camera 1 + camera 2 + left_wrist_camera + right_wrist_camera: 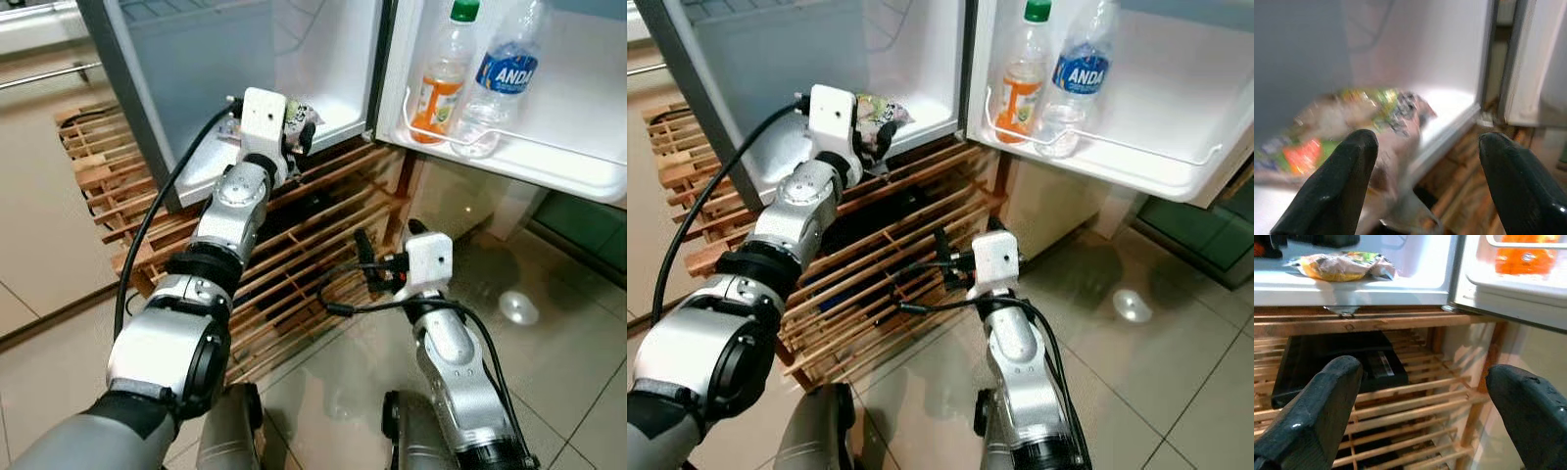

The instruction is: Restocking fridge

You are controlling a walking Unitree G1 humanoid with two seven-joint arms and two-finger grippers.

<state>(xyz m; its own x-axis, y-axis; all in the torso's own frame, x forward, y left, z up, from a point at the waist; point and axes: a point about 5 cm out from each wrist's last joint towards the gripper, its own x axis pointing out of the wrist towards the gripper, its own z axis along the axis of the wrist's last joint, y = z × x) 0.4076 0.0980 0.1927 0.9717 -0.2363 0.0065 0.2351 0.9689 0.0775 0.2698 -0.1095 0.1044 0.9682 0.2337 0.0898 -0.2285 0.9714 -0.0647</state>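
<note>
Fridge (323, 59) stands open on slatted wooden rack (323, 225) over glossy tile floor (549, 343)

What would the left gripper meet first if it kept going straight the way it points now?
Most likely the snack packet lying on the fridge floor. The left gripper, fingers open, points right at it. Depth is unclear because the view is blurred; behind the packet stands the fridge's white back wall.
</note>
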